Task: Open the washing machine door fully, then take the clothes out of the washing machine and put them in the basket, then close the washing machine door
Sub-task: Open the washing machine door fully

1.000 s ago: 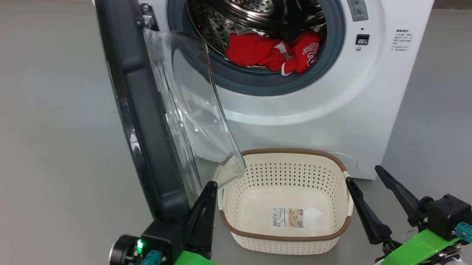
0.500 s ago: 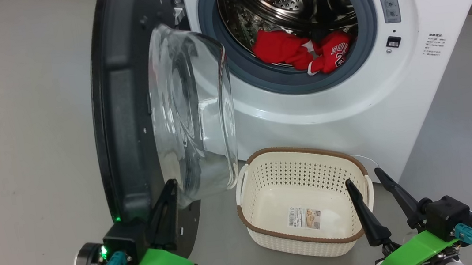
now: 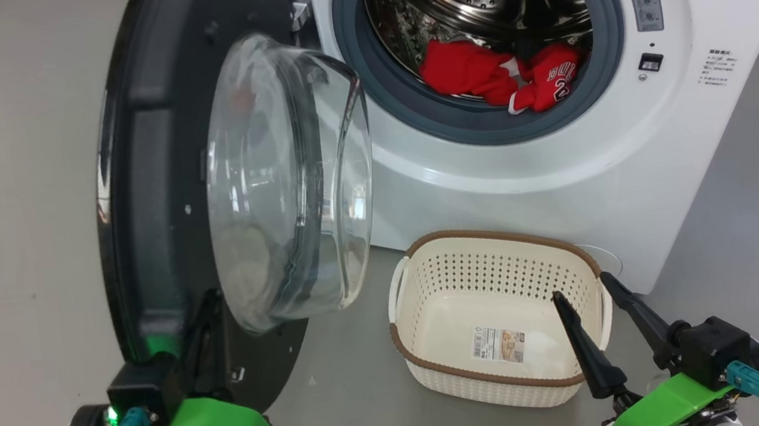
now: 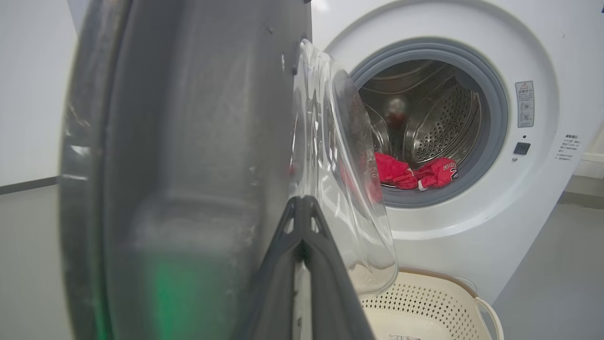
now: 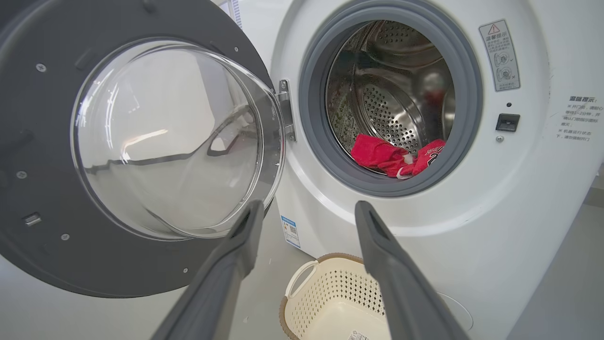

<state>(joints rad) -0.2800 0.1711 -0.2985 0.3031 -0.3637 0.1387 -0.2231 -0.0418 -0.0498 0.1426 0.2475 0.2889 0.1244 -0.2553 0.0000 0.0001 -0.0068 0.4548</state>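
The washing machine [image 3: 560,171] stands with its door [image 3: 145,161] swung wide to the left, the glass bowl facing me. Red clothes [image 3: 499,74] lie at the front of the steel drum, also in the left wrist view [image 4: 410,172] and the right wrist view [image 5: 396,156]. My left gripper [image 3: 210,305] is shut with nothing in it, its fingertips [image 4: 302,203] against the door's inner face near the bottom edge. The basket [image 3: 496,232] sits on the floor before the machine. My right gripper [image 3: 583,290] is open above the basket's near right corner, its fingers [image 5: 245,236] apart.
Grey floor [image 3: 8,212] stretches to the left of the door and to the right of the machine. The door's hinge [image 5: 284,108] sits at the left of the grey rubber ring. A latch slot [image 3: 649,61] is on the right of the opening.
The door has swung further open to the left, with my shut left gripper moving left along with it. The head camera has shifted too. My right gripper stays open in place.
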